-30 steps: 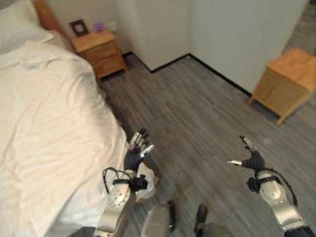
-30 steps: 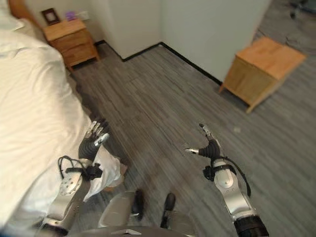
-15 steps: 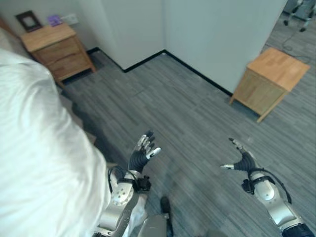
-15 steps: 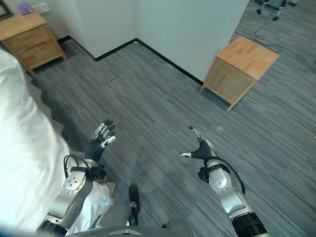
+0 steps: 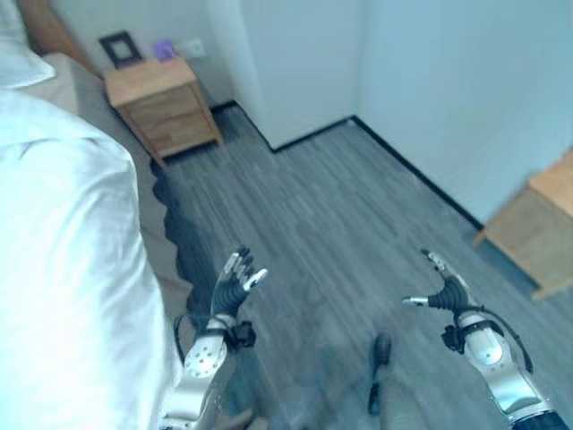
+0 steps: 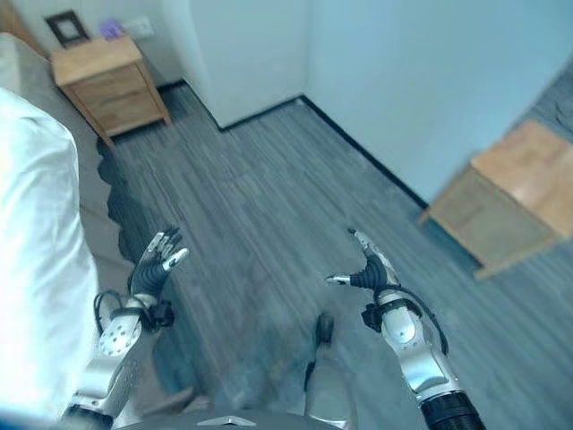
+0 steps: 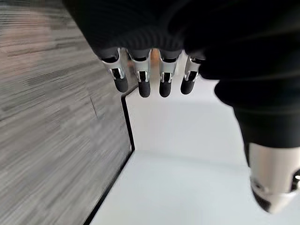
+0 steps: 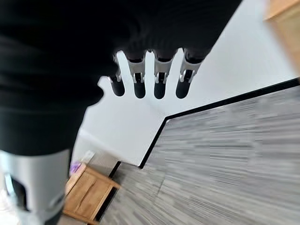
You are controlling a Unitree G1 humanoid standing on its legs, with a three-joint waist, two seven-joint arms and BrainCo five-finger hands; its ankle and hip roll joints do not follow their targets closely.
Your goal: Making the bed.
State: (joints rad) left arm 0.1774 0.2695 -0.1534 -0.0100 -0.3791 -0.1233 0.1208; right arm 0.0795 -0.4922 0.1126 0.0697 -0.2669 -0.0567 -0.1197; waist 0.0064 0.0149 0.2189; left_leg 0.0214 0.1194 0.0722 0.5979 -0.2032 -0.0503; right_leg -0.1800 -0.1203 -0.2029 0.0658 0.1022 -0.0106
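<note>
The bed's white duvet [image 5: 63, 269] covers the left side of the eye views, with a pillow [image 5: 16, 64] at its far end and bare beige mattress [image 5: 152, 206] along its right edge. My left hand [image 5: 232, 285] hangs open over the grey floor just right of the bed, fingers straight, holding nothing. My right hand [image 5: 445, 292] is open over the floor at the lower right, fingers spread, also holding nothing. Each wrist view looks past straight fingers [image 7: 143, 84] [image 8: 139, 86] at floor and white wall.
A wooden nightstand [image 5: 159, 106] with a small picture frame [image 5: 119, 47] stands at the bed's head. A white wall corner [image 5: 295, 72] juts out behind the grey plank floor [image 5: 331, 224]. A second wooden cabinet [image 6: 510, 197] stands at the right.
The camera has swung, shifting the whole scene. My left hand, close against the duvet's edge one second ago, now hangs open over the floor beside the bed. The right hand stays open.
</note>
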